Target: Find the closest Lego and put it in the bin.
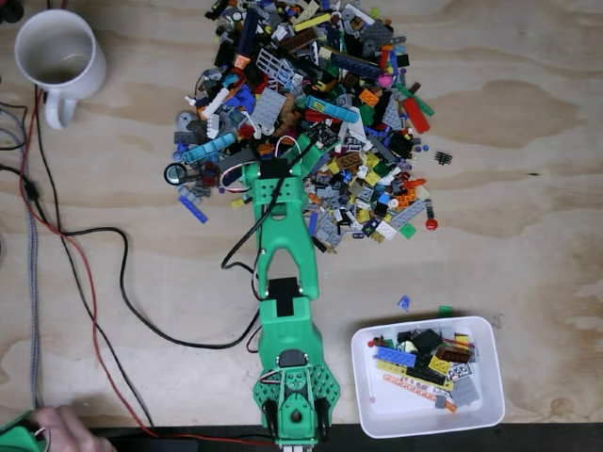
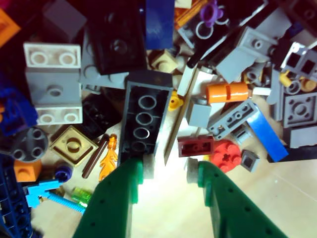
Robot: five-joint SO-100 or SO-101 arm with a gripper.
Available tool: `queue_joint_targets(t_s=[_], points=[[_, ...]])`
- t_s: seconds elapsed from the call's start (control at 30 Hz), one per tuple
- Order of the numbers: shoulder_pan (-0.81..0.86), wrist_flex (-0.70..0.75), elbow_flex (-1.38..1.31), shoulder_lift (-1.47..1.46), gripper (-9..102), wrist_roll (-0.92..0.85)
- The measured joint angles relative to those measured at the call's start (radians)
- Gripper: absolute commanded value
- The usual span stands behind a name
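Lego plate [image 2: 144,119], black, light and rigid, sits at eleven o'clock of the spread, empty gripper [image 2: 167,171]; pinch its long edges.

So the fixed view is mounted up high looking straight down on the wooden worktop [image 1: 528,188], far enough back to take in the whole green arm [image 1: 283,282], which runs from its base at 6 o'clock up toward the Lego pile [image 1: 311,113] at 12, plus the white bin [image 1: 377,414] at around 5. The wrist view rides on the arm itself, super close, peering down past the end effector [image 2: 166,171] at 6 o'clock onto the near edge of that same pile. That pile edge is the overlap between both cams.
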Motion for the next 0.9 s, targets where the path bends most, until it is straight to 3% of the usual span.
queue_joint_targets(t_s=[0.53, 0.9], points=[[-0.020, 0.155, -0.146, 0.041, 16, -0.005], [-0.020, 0.044, -0.080, 0.041, 18, 0.179]])
